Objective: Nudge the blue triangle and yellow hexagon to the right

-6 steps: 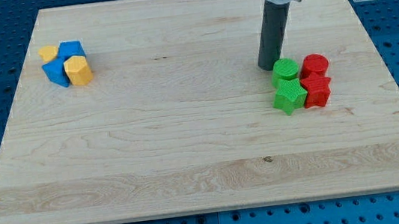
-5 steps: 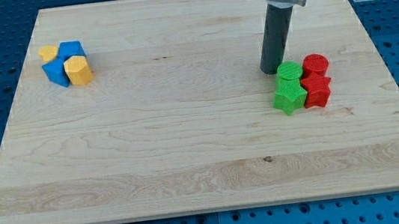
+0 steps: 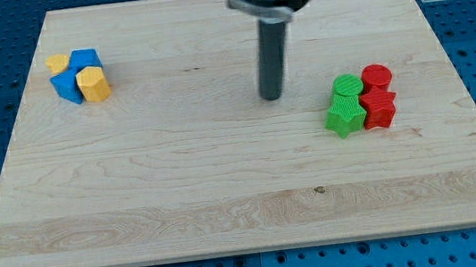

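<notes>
Light wooden board (image 3: 225, 180) on a blue table, my tip (image 3: 271, 97) touching nothing near the middle, blue triangle (image 3: 66, 87) and yellow hexagon (image 3: 93, 83) together far off at ten o'clock, green and red blocks at three o'clock.

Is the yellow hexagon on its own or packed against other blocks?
Packed. The yellow hexagon sits against the blue triangle in the top-left cluster; my tip is far to its right.
</notes>
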Action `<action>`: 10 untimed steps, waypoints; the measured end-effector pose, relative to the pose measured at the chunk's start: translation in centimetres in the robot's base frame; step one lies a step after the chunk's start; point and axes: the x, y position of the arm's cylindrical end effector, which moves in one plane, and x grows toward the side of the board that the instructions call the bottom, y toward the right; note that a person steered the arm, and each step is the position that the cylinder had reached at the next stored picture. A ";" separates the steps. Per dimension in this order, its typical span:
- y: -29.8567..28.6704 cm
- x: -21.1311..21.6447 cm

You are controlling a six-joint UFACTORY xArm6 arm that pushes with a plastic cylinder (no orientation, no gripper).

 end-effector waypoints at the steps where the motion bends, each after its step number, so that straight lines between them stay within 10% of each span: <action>1: -6.6 0.4; 5: -32.3 0.4; 10: -28.9 -4.6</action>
